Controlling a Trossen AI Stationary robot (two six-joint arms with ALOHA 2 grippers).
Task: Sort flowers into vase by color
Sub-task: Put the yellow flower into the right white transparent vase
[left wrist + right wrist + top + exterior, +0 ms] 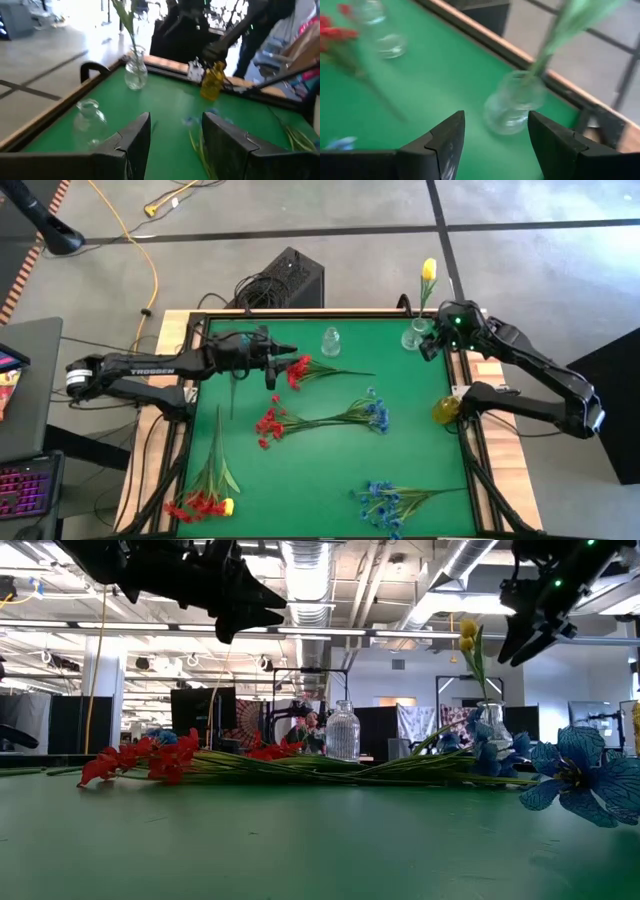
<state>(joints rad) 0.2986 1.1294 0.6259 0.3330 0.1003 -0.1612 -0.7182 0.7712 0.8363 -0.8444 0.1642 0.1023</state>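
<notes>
both arms raised; left pincer (pixel 172 145) and right pincer (pixel 495 145) open.

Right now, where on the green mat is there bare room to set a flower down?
Bare: the right strip between the blue spray and the yellow vase; also the near middle, between the corner bunch and the near blue spray. Crowded: the centre, where red sprays and stems lie by the left gripper.

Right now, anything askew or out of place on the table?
One oddity: a yellow flower lies among the red sprays at the near left corner, colours mixed. Otherwise the yellow tulip stands upright in the clear vase by the open right claw. No spills.
</notes>
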